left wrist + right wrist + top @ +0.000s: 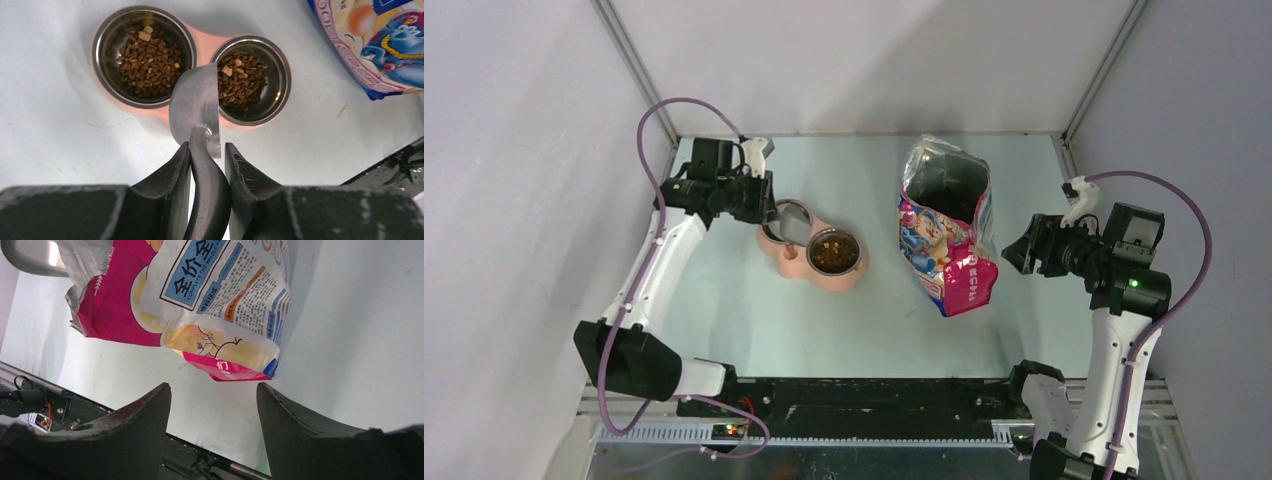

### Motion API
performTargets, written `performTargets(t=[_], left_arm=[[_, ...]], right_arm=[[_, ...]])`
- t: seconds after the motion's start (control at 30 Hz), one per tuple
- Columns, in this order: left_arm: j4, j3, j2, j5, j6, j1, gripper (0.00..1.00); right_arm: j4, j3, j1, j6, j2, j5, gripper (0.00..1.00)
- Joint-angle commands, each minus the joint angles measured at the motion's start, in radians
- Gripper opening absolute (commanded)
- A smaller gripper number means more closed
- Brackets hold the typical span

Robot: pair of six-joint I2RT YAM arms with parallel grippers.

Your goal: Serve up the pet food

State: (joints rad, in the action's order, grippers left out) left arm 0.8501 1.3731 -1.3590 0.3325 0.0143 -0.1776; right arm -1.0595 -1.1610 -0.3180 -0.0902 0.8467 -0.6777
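Left of centre in the top view we find the pink plastic feeder (796, 266), its two round steel bowls (285, 80) side by side, small dark-brown kibble pellets (150, 60) in both, grey metal scoop (195, 102) over their adjoining rims, blue-pink printed foil bag (946, 240) lying apart to the right.

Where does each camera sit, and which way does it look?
Top external: above and behind the robot, looking down at the table; the left arm and right arm show.
Left wrist: on the left arm, looking down at two feeder bowls of kibble; the left tool grips the scoop handle.
Right wrist: on the right arm, facing the cat-food bag; the open right tool frames it.
Shared: all three show the bag.
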Motion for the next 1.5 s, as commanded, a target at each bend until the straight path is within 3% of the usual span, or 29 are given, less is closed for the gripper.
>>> performTargets(t=[0.0, 0.07, 0.13, 0.3, 0.5, 0.67, 0.83, 1.03, 1.3, 1.47], left_arm=[[0.012, 0.057, 0.091, -0.086, 0.056, 0.004, 0.0], [0.07, 0.104, 0.102, -0.084, 0.058, 0.049, 0.0], [0.144, 0.144, 0.107, 0.011, 0.05, 0.127, 0.0], [0.293, 0.07, 0.143, 0.415, 0.131, 0.365, 0.0], [0.446, -0.14, 0.11, 0.603, 0.217, 0.421, 0.0], [0.515, -0.303, -0.055, 0.767, 0.304, 0.45, 0.04], [0.469, -0.358, -0.19, 0.702, 0.238, 0.464, 0.23], [0.28, -0.428, -0.191, 0.398, 0.038, 0.465, 0.44], [0.248, -0.437, -0.201, 0.255, -0.004, 0.463, 0.53], [0.238, -0.431, -0.123, 0.121, -0.038, 0.467, 0.55]], right_arm=[[0.019, -0.009, -0.001, -0.024, 0.009, 0.032, 0.68], [0.004, -0.008, -0.005, -0.044, 0.022, 0.045, 0.69], [-0.009, 0.001, -0.02, -0.048, 0.028, 0.065, 0.69], [-0.035, 0.028, -0.031, -0.057, 0.006, 0.075, 0.72], [-0.013, 0.0, -0.028, -0.031, 0.026, 0.046, 0.76], [-0.01, 0.001, -0.027, -0.03, 0.024, 0.019, 0.77], [-0.004, 0.01, -0.025, -0.032, -0.016, 0.003, 0.77], [0.025, -0.006, 0.001, -0.05, -0.016, 0.009, 0.78], [0.047, -0.007, 0.032, -0.007, 0.011, 0.003, 0.78], [0.015, -0.006, 0.034, -0.038, -0.019, 0.031, 0.79]])
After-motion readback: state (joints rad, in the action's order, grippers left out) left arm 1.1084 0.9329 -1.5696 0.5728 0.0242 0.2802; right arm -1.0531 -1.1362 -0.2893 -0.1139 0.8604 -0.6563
